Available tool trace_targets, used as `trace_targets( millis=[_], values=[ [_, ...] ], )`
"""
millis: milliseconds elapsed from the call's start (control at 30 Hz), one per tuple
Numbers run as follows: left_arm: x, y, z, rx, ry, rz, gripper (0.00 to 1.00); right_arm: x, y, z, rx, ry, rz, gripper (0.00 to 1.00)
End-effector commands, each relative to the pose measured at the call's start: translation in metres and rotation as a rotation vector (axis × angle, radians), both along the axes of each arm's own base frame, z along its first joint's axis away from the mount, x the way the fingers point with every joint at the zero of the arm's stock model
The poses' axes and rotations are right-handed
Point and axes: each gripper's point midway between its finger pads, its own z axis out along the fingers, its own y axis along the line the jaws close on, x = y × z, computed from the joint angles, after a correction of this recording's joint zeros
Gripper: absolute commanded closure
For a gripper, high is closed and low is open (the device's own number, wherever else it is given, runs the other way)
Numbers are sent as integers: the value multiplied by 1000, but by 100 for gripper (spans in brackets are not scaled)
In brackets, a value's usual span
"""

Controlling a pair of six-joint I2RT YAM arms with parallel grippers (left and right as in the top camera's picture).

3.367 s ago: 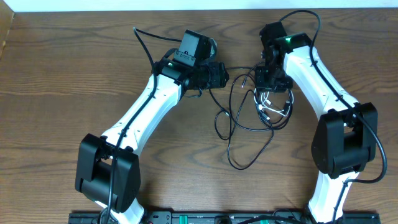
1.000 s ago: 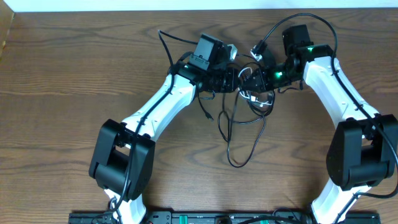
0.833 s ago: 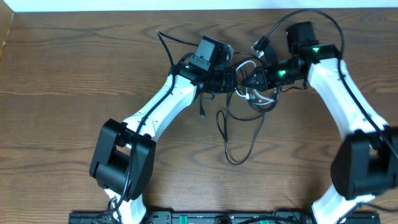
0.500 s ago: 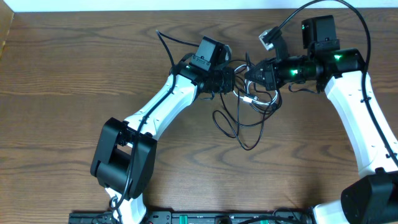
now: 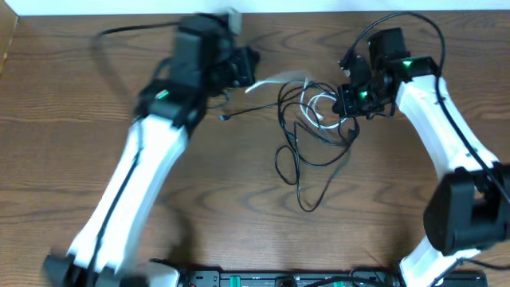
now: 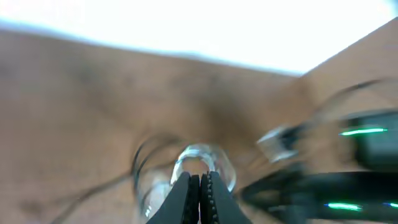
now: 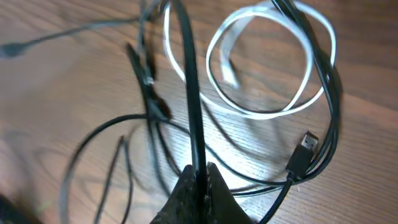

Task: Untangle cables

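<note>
Overhead and wrist views, cable separation under way. Half a second before, both tools sat close together over the tangle at mid-desk. The left arm had since swung sharply up towards the far edge of the desk [image 5: 48, 159], fast enough to blur. Its left tool [image 5: 245, 68] was pressed together, and a pale strand showed right at the tips in the blurred wrist view. The white cable [image 5: 275, 80] ran in a nearly straight line from just clear of that tool back to the knot, so it was judged not to be pinched there. The right tool [image 7: 200, 180] remained on the right side, pinching the black cable [image 7: 191, 93] between closed fingers. The rest of the black cable lay in loose loops on the desk between the arms, with a dark plug [image 7: 303, 149] resting nearby.

The outward pull had opened the bundle and stretched one white run free. Several white coils near the right tool were still crossed by black strands. Separation was therefore judged partial, with further drawing apart needed.
</note>
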Motion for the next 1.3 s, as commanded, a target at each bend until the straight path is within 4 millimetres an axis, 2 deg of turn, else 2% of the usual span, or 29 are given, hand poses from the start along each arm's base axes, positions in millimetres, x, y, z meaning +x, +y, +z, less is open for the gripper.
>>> trace_targets(
  millis=[0, 133, 233, 267, 367, 533, 667, 833, 867, 933, 967, 1000, 1067, 1133, 1233, 1267],
  values=[
    [-24, 28, 78, -40, -206, 40, 93, -2, 8, -22, -23, 52, 13, 99],
    [-46, 52, 127, -73, -343, 86, 93, -3, 8, -37, -31, 93, 14, 98],
    [-62, 68, 151, -86, -411, 118, 93, -3, 7, -43, -33, 105, 11, 66],
    [-67, 72, 156, -87, -428, 127, 93, -2, 6, -42, -32, 101, 11, 59],
    [-73, 78, 164, -90, -447, 138, 93, 2, 5, -36, -27, 79, 6, 48],
    [-74, 74, 156, -91, -416, 111, 93, 9, 3, -20, -13, 45, -3, 44],
    [-62, 72, 128, -69, -318, 110, 92, 14, 2, -5, -7, 13, -8, 41],
    [-36, 64, 57, -18, -83, 102, 93, 24, 5, 26, 37, -43, -8, 40],
    [-27, 58, 35, -4, -20, 91, 93, 26, 7, 37, 61, -65, -5, 40],
    [-19, 46, 10, 11, 49, 64, 92, 30, 5, 48, 65, -92, -12, 39],
    [-18, 42, 3, 16, 65, 56, 92, 31, 4, 50, 68, -96, -20, 39],
    [-13, 31, -14, 27, 107, 33, 92, 33, 1, 58, 78, -112, -35, 39],
    [-9, 17, -35, 42, 152, 4, 92, 34, -2, 63, 101, -117, -41, 39],
    [-6, 0, -59, 60, 205, -31, 83, 35, -12, 61, 77, -111, -64, 39],
    [-3, -19, -84, 77, 246, -69, 66, 39, -29, 57, 31, -109, -116, 39],
    [-1, -24, -91, 81, 255, -79, 65, 41, -36, 56, 18, -108, -147, 38]
  ],
)
